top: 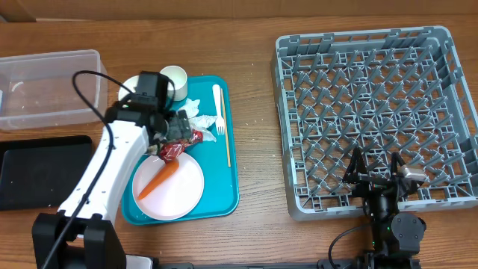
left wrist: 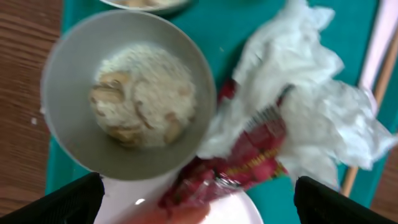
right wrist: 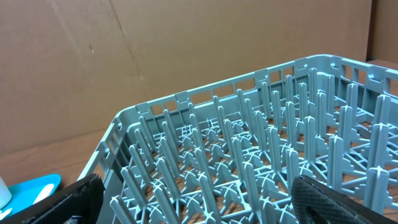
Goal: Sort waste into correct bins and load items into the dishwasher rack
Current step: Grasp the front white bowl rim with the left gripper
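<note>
our left tool (top: 178, 127) hangs wide open and empty right over the red wrapper (left wrist: 249, 158). the wrapper lies on the teal tray (top: 231, 175) between the rice bowl (left wrist: 134, 93) and the napkins (left wrist: 311, 93), its long axis slanting near-left to far-right. the left arm is much nearer. the right tool (top: 376, 170), also open, sits at the near edge of the rack (top: 373, 90). the napkins touch the wrapper, so room is tight. the clear tub (top: 45, 82) stands on the tabletop, far left.

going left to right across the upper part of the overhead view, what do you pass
clear rectangular plastic tub → small white cup → white plastic fork → large square grey plastic dishwasher rack
</note>
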Tool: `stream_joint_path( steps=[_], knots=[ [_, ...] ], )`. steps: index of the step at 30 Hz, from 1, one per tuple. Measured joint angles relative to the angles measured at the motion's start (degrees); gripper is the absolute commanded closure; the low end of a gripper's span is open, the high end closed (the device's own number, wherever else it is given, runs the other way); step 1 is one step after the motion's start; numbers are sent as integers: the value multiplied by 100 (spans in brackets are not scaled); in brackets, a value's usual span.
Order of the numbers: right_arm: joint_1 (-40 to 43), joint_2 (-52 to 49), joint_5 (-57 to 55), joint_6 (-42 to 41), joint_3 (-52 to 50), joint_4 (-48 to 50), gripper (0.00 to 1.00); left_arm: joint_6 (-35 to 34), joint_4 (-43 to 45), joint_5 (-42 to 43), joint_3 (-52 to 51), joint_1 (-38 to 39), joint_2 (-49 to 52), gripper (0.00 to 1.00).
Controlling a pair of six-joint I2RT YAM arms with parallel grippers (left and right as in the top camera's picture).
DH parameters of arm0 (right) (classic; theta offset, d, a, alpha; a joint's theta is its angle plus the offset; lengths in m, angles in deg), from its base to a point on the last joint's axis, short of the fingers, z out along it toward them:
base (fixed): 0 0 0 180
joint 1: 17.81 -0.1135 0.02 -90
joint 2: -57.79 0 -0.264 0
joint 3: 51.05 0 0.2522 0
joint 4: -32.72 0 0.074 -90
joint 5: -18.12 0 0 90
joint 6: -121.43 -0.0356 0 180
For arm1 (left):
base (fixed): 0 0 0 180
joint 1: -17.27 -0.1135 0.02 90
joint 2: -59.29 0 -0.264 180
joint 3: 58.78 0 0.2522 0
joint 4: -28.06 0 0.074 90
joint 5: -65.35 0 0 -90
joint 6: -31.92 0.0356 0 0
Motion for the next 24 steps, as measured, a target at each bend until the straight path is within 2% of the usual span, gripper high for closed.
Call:
stream_joint_path(
  steps=[11,17,24],
  knots=[
    [0,0,0,-4,0,2,0,-127,-168,127,13,-1572,0,0],
    [0,0,0,-4,0,2,0,-101,-168,238,15,-1744,0,0],
    [0,0,0,0,0,0,0,243,317,1051,20,-1552,0,0]
  ],
)
